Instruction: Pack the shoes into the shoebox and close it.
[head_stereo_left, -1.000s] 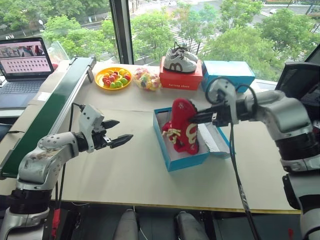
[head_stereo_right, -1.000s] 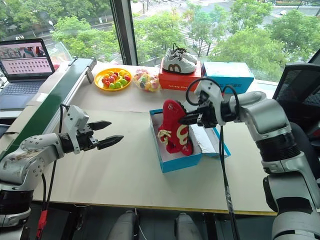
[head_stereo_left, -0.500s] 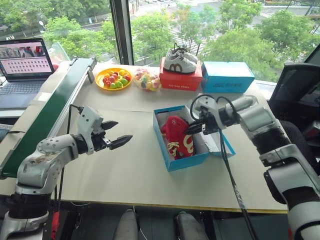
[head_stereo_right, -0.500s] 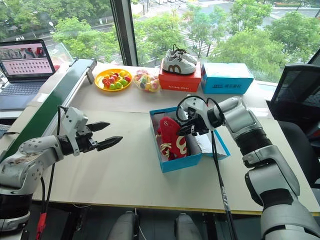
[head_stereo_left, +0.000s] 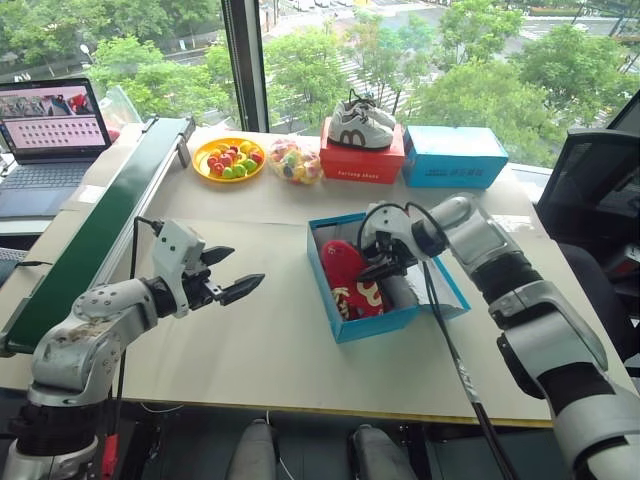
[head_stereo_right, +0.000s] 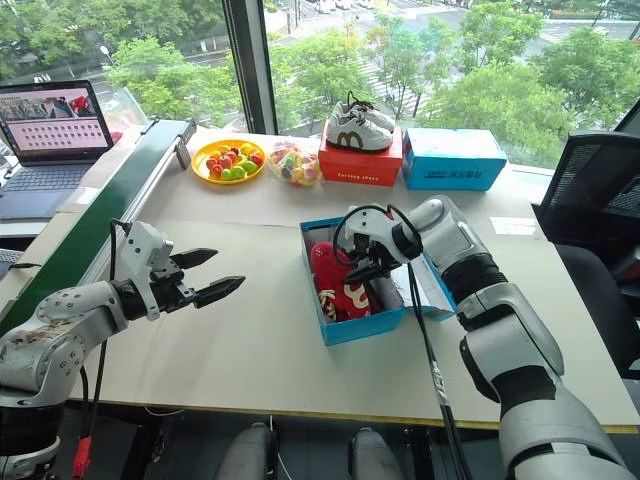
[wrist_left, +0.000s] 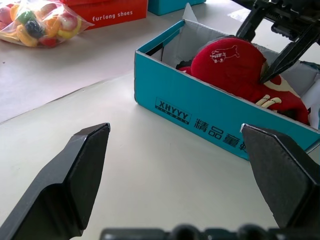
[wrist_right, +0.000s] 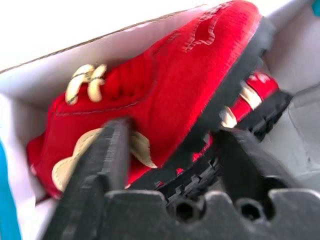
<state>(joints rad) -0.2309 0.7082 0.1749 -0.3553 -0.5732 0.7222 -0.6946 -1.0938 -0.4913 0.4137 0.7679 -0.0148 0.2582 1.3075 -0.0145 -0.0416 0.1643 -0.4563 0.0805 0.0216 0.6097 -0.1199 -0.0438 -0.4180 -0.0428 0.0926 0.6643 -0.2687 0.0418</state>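
— So what has changed over the last second?

— A second ago the right gripper (head_stereo_left: 372, 258) held a red shoe upright above the shoebox (head_stereo_left: 372, 318), jaws shut on it. Now the shoes (head_stereo_left: 352, 282) both lie inside the open box, the upper one tipped on its side over the other, and the arm has come down and leaned in over the box.

— Has it let go?

— It looks so. In the right wrist view the two black fingers (wrist_right: 102, 155) stand apart on either side of the upper shoe's sole edge, with a gap showing, and the left wrist view shows them spread above the shoe. The jaws are parted and hover right at the shoe rather than pinching it.

— And the other arm?

— The left gripper (head_stereo_left: 232, 275) hangs over the bare table (head_stereo_left: 250, 360), to the left of the box and well apart from it, jaws wide open and empty, much as it was before.

— The lid?

— Still open, folded down on the far right side of the box, under the right forearm.

— Anything else moved?

— No. The red box (head_stereo_left: 362, 159) with the grey-and-white sneakers (head_stereo_left: 362, 124) on top, the other blue box (head_stereo_left: 455, 155), the yellow plate of fruit (head_stereo_left: 228, 158) and the bag of sweets (head_stereo_left: 291, 158) all sit where they were along the window side.
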